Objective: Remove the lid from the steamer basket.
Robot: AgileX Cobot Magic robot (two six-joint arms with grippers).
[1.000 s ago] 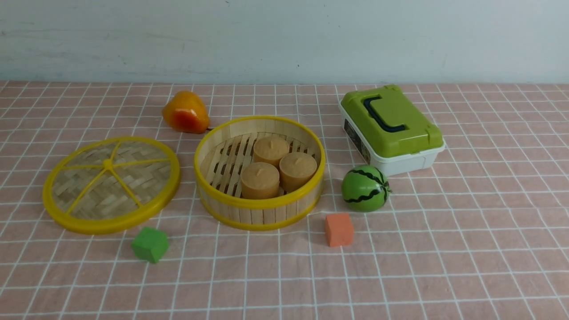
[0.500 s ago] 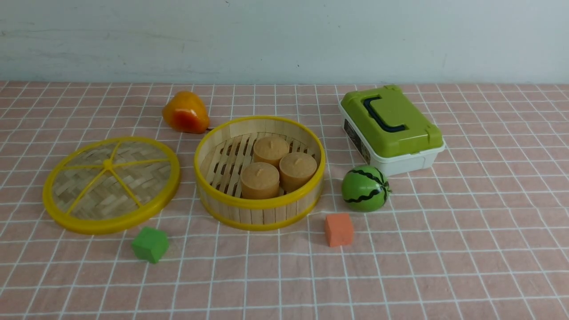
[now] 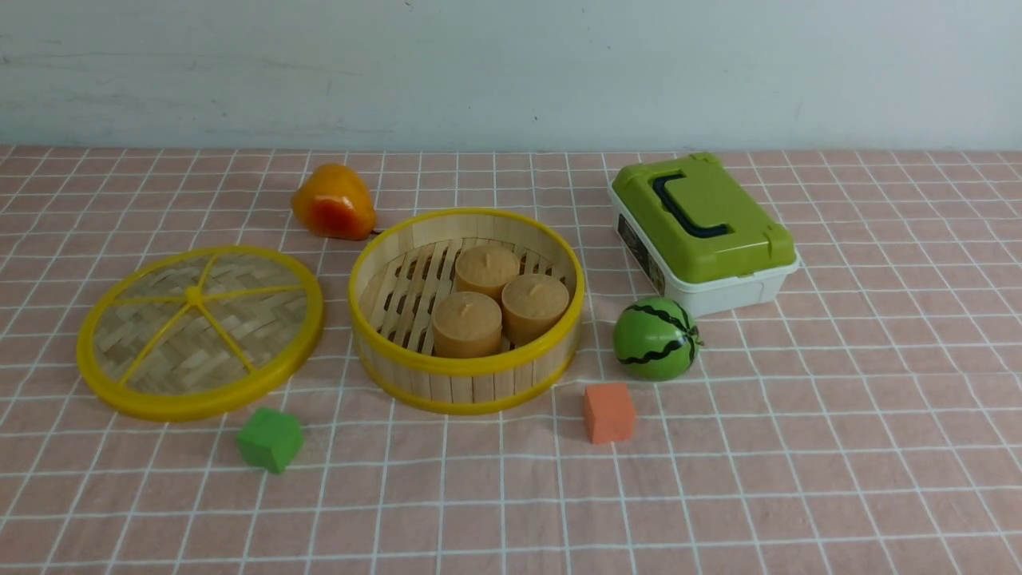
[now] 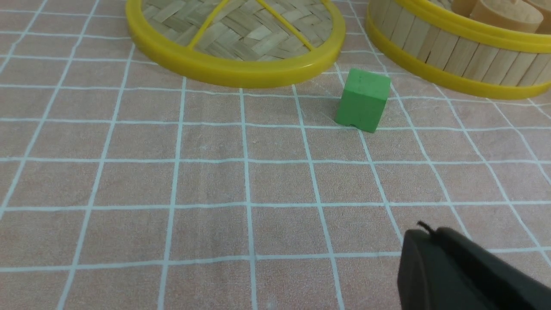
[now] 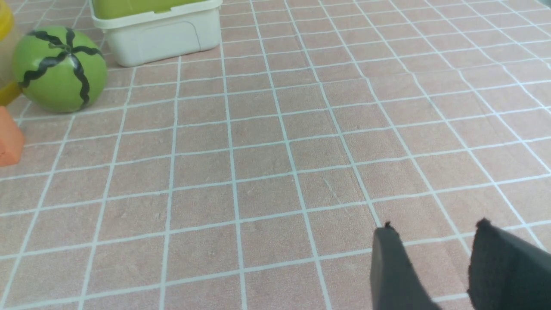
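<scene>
The lid (image 3: 200,331), woven bamboo with a yellow rim and spokes, lies flat on the cloth left of the steamer basket (image 3: 466,375); its near edge also shows in the left wrist view (image 4: 234,71). The basket stands uncovered with three tan cakes (image 3: 495,299) inside. Neither arm shows in the front view. My left gripper (image 4: 426,234) is shut with nothing in it, low over the cloth well short of the lid. My right gripper (image 5: 434,228) is open and empty over bare cloth, far from the basket.
A green cube (image 3: 270,438) lies in front of the lid and an orange cube (image 3: 608,412) in front of the basket. A toy watermelon (image 3: 655,339) and a white box with a green top (image 3: 703,231) stand right of the basket. An orange-yellow fruit (image 3: 333,202) sits behind.
</scene>
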